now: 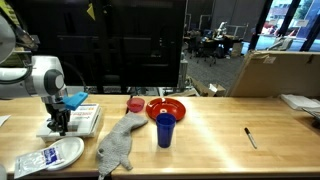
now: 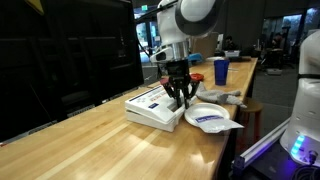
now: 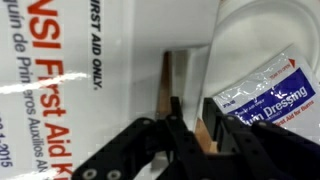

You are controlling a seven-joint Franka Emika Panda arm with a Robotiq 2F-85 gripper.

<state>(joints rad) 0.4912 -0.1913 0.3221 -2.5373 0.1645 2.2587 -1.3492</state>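
Down between first aid kit [image 3: 80, 70] and plate [image 3: 250, 30] sits one finger of the pincer [image 3: 188, 122]; jaws partly open.

Tight slot of bare desk [image 3: 168, 80] between first aid kit [image 2: 152, 108] and white plate [image 2: 222, 124]; only one gripper [image 2: 180, 99] finger is at it. Grey cloth [image 1: 120, 142], blue cup [image 1: 165, 130], red bowl [image 1: 166, 106] crowd mid-desk. Wide free desk past the cup, only a pen [image 1: 250, 137] there.

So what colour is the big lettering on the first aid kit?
Red; the first aid kit shows best in wrist view.
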